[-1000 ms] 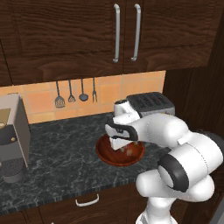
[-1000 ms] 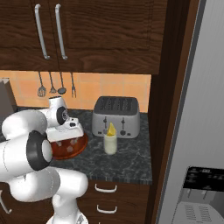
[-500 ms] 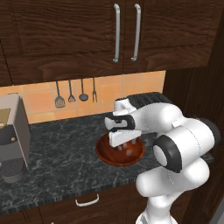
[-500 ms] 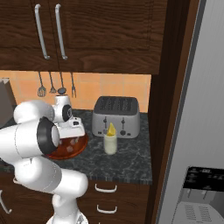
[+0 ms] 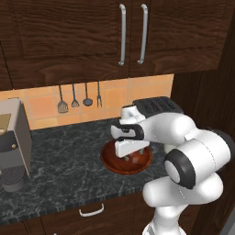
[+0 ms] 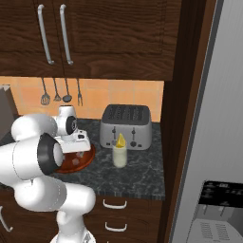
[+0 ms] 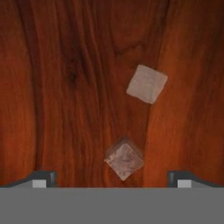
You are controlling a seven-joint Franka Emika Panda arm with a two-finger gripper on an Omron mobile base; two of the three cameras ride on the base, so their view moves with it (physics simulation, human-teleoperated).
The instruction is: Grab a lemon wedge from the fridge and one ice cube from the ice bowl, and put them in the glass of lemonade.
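Hand view: the claw (image 7: 112, 179) is hanging wide open, empty, over the reddish-brown wooden ice bowl (image 7: 65, 87), straddling the nearer pale translucent ice cube (image 7: 124, 160) for grasping.

Home kitchen: wood cabinets (image 5: 92, 36), stone counter (image 5: 59, 174), toaster (image 6: 126, 126), fridge (image 6: 213, 142), hung utensils (image 5: 78, 97).

1. My left base view looks forward and down from behind my pincer (image 5: 131, 151).
2. My right base view does likewise; both share the worktop (image 6: 137, 171) and ice bowl (image 5: 114, 167).
3. My hand view stares close into that bowl.
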